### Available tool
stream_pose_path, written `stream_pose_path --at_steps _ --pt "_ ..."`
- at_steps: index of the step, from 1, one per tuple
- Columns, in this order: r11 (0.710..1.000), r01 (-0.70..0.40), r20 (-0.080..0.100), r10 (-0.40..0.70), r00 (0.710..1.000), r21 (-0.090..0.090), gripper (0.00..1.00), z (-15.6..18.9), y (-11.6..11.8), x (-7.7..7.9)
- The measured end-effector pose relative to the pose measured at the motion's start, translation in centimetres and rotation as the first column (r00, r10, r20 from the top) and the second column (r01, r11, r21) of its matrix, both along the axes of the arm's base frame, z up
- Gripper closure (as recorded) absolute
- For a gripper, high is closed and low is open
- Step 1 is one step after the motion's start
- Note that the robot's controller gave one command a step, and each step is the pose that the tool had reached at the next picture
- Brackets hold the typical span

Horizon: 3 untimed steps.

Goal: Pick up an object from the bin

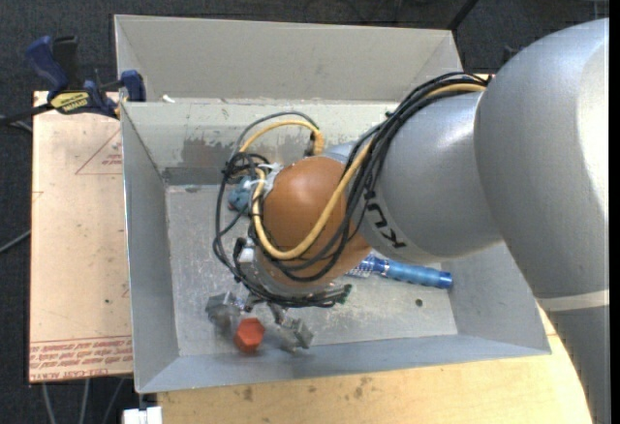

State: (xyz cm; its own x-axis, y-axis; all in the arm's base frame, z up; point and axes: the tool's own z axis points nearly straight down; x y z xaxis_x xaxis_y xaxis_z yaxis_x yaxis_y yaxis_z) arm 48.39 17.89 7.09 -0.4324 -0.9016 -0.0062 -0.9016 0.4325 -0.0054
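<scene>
Down from the camera view, the arm came in from the right and reached well across the grey bin. Its wide silver body covered much of the bin's right half. The orange cover at the wrist sat over the middle of the floor, with black and yellow cables looped round it and up toward the back wall.

And there was the gripper, low in the front-left part of the bin, close to the near wall. Its two grey fingers were splayed apart, one out to the left and the other to the right, both down near the floor. Between them lay a small red block, chunky and short, at the foot of the front wall. The block was in the gap, but the fingers stood wide of it. I could not see either of them pressing on it, so I called that a spread tool with nothing clamped.

Over to the right lay a blue pen, flat on the floor and pointing toward the right wall. Its left end had a pale patterned section and was tucked under the orange cover. It was well apart from the red block and from the fingers.
</scene>
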Motion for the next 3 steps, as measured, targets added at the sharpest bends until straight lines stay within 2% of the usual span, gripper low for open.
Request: stream_pose_path --at_steps 1,2,3 --pt "1.000 0.003 -0.003 -0.003 1.000 0.000 1.00 0.0 0.0 -0.1" --pt "1.000 0.001 0.004 -0.001 1.000 0.001 1.00 8.8 -0.7 5.1" --pt "1.000 -0.009 -0.002 0.009 1.000 0.000 1.00 14.1 -0.6 3.0"
